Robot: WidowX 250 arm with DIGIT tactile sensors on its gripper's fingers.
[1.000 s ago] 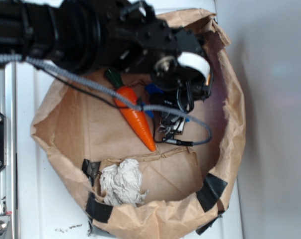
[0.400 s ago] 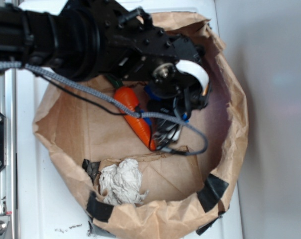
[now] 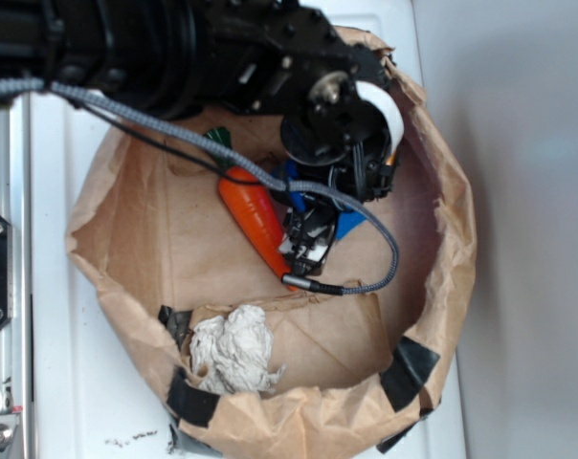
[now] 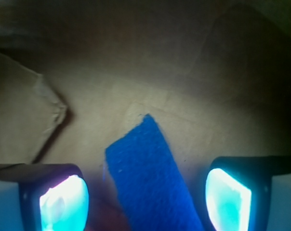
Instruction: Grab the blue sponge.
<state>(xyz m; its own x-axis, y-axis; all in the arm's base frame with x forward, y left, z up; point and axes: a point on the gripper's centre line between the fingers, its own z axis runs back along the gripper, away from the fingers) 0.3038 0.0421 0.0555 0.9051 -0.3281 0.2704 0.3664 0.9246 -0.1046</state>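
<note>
Hand [image 4: 145, 192] is lined up, its fingers [image 4: 63, 202] spread either side of the blue sponge [image 4: 150, 183]. No grip yet; closing and lifting are left, I'd say.

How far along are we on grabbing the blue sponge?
Done: the end effector is down inside the paper-lined bin, beside the carrot, with the blue sponge lined up between its fingers. In hand: nothing; the wrist view shows clear gaps on both sides of the sponge. Left: close on the sponge and lift it.
</note>
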